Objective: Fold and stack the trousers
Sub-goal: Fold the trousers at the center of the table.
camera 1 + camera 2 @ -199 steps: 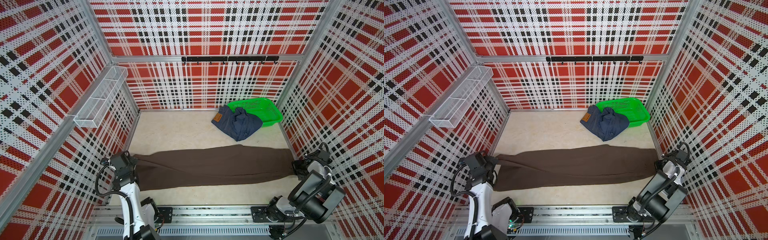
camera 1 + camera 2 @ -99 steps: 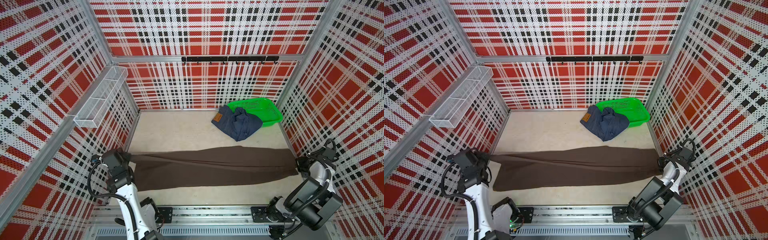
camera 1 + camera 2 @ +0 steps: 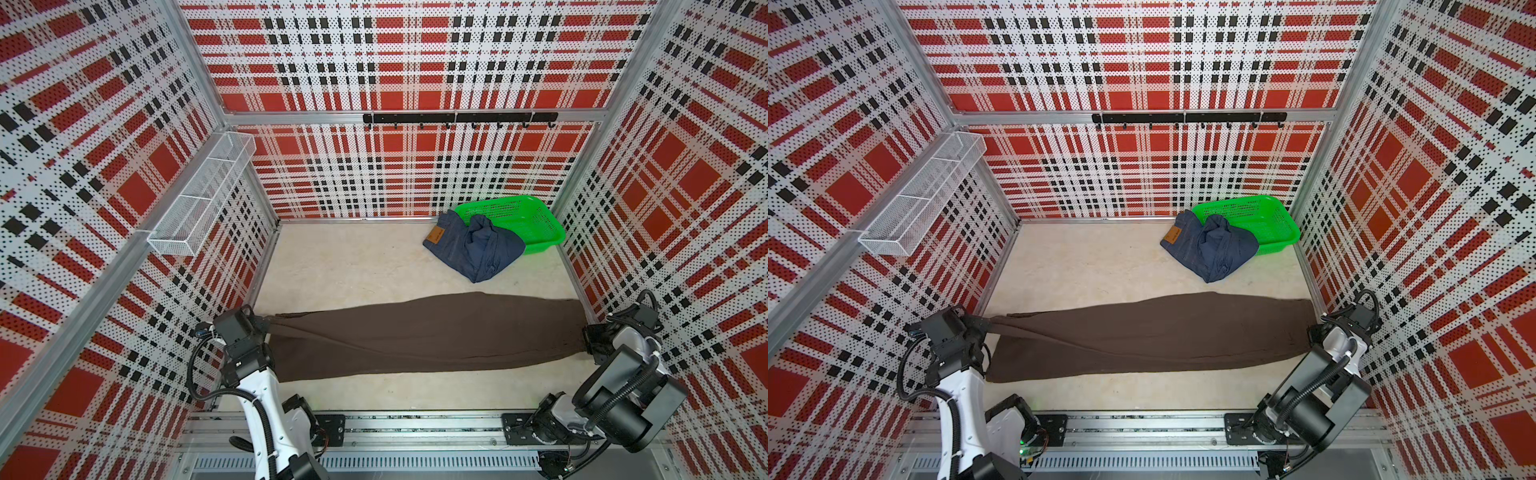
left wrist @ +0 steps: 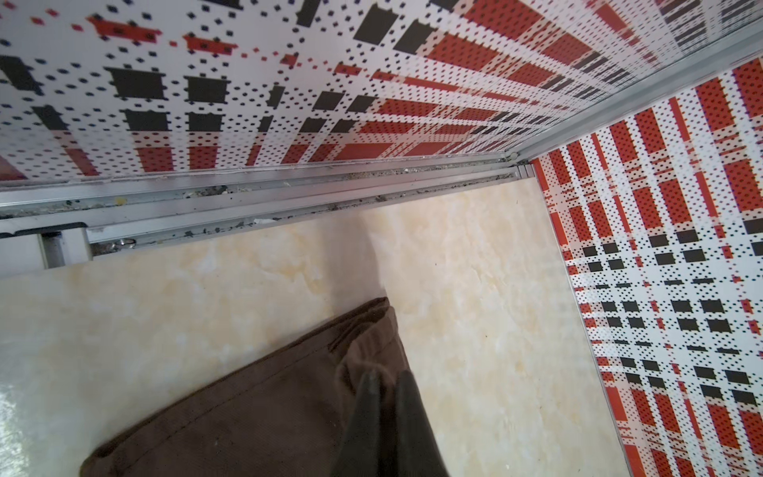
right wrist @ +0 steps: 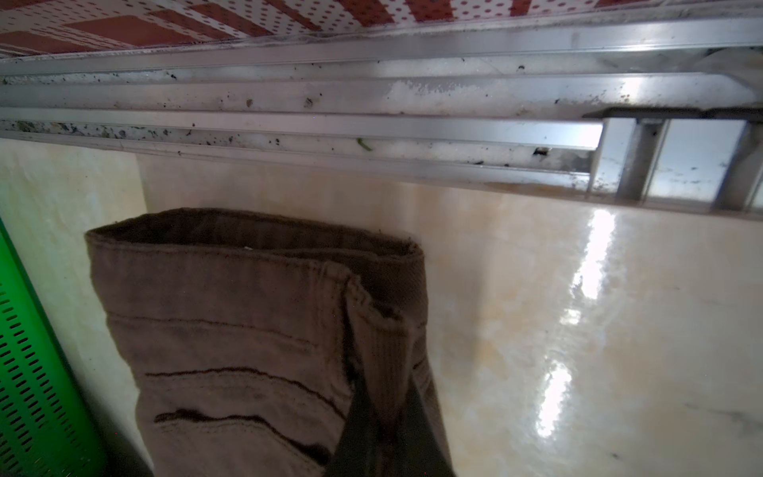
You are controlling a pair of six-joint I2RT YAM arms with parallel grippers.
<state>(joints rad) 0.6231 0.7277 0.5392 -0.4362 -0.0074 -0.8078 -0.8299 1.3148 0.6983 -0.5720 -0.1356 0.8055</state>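
Both ends held nearly in place: left gripper (image 3: pixel 261 321) and right gripper (image 3: pixel 587 338), each clamped on brown trousers (image 3: pixel 415 336), have stretched them taut, well short of basket. Jeans (image 3: pixel 473 249) touching basket, unfolded. Fold looks next.

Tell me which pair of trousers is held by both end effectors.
The dark brown trousers, stretched between the left end effector and the right end effector. The blue denim jeans lie crumpled by the green basket, untouched.
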